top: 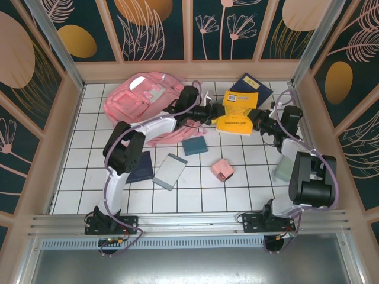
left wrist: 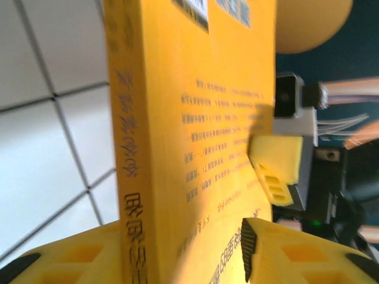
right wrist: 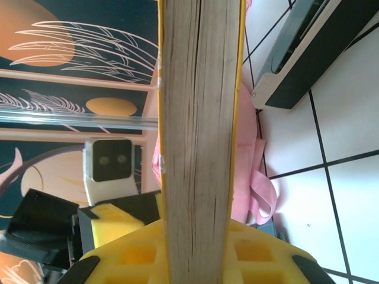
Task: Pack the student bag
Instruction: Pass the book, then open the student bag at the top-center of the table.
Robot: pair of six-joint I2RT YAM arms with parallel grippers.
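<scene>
The pink student bag [top: 139, 97] lies at the back left of the tiled table, and its fabric and a strap [right wrist: 249, 136] show behind the book. A thick yellow book [top: 237, 112] hangs above the table's middle between both grippers. My right gripper [top: 256, 122] is shut on its page edge [right wrist: 198, 118], both fingers pressed to the covers [right wrist: 198, 248]. My left gripper [top: 214, 112] stands open around the spine end [left wrist: 195, 118]; one finger lies along the spine side while the other fingertip [left wrist: 251, 248] stands off the cover.
A dark blue book [top: 251, 87] lies at the back right. A teal book [top: 194, 145], a small pink box [top: 222, 170], a grey-green notebook [top: 170, 171] and another dark blue book [top: 141, 168] lie in front. A pale item [top: 283, 170] sits by the right arm.
</scene>
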